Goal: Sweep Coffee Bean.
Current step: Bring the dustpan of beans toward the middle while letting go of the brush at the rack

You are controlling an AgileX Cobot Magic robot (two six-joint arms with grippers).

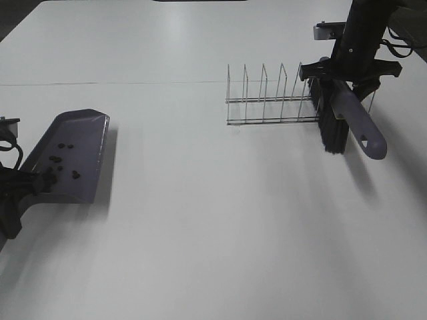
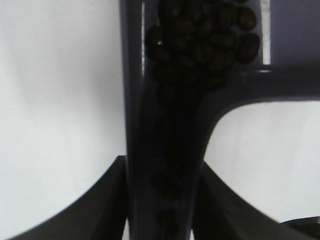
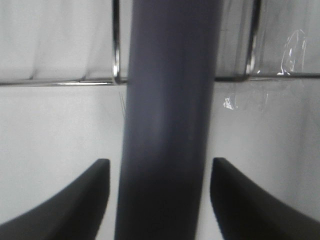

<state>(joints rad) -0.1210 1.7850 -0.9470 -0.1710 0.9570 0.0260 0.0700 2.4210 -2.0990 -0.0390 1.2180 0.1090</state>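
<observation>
The purple-grey dustpan [image 1: 73, 143] lies on the white table at the left, with several coffee beans [image 1: 63, 160] scattered in it. My left gripper [image 1: 28, 181] is shut on the dustpan's handle. In the left wrist view its fingers [image 2: 107, 205] press the handle [image 2: 137, 125], and coffee beans [image 2: 200, 35] pile up where the handle meets the pan. The brush [image 1: 333, 127] rests at the right end of the wire rack [image 1: 267, 100], bristles down. My right gripper [image 1: 347, 80] straddles the brush handle [image 3: 167, 100], open, with a small gap on each side.
The wire rack's bars [image 3: 60, 82] run just behind the brush handle. A thin seam [image 1: 133, 83] crosses the table. The right arm's dark body [image 1: 363, 27] rises at the back right.
</observation>
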